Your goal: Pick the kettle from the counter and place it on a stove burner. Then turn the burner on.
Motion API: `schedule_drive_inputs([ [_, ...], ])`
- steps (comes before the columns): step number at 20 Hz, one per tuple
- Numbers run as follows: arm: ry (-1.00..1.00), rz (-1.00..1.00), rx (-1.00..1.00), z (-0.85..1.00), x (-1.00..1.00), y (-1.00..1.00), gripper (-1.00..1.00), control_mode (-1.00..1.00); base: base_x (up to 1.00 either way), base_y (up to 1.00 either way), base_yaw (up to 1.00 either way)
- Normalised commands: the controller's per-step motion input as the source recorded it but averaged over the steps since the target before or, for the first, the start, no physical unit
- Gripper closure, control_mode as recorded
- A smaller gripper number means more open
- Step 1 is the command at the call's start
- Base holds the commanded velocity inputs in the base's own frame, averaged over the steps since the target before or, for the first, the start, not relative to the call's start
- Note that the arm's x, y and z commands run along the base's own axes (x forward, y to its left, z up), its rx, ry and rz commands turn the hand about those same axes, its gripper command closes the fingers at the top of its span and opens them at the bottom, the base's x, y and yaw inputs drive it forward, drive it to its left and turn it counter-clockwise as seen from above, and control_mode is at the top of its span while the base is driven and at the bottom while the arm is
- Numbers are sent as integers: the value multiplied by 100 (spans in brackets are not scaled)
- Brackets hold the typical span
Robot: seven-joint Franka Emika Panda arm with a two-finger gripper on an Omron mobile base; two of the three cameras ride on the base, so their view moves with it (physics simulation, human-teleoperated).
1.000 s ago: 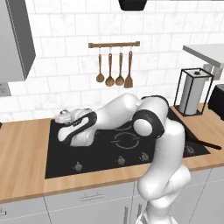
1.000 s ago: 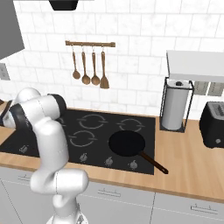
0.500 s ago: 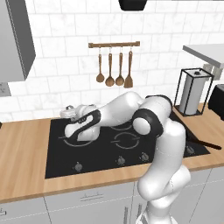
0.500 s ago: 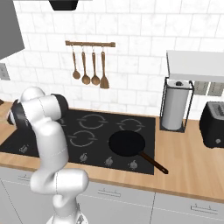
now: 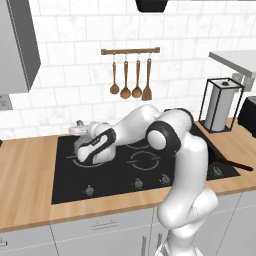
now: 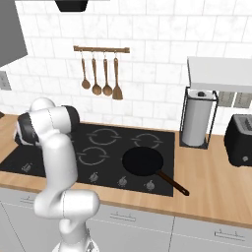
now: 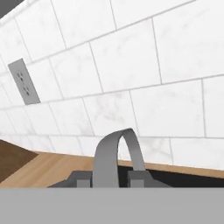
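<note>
My gripper is over the back left of the black cooktop. It is shut on the thin arched handle of the grey kettle. In the hand view the handle rises between the two fingertips of the gripper, with the tiled wall close behind. An arc of the stove burner, a grey ring, shows just below the hand. I cannot tell whether the kettle rests on the glass or hangs just above it. The wooden counter lies to the left.
A black frying pan sits on the front right of the cooktop, its handle pointing right. Knobs line the cooktop's front edge. A paper towel holder and a toaster stand to the right. Wooden utensils hang on the wall.
The hand with the kettle has moved a little to the right, further over the cooktop, and sunk slightly. The jaws have stayed shut on the handle.
</note>
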Motion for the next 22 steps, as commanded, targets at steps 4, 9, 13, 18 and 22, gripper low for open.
schedule_drive_inputs([
  [4,0,0,4,-20,0,0,100,-100,0,0,0],
  [9,0,0,0,0,-3,0,100,-100,0,0,0],
  [13,0,0,0,0,-12,0,100,-100,0,0,0],
  [18,0,0,0,0,-13,0,100,-100,0,0,0],
  [22,0,0,0,0,0,0,100,-100,0,0,0],
])
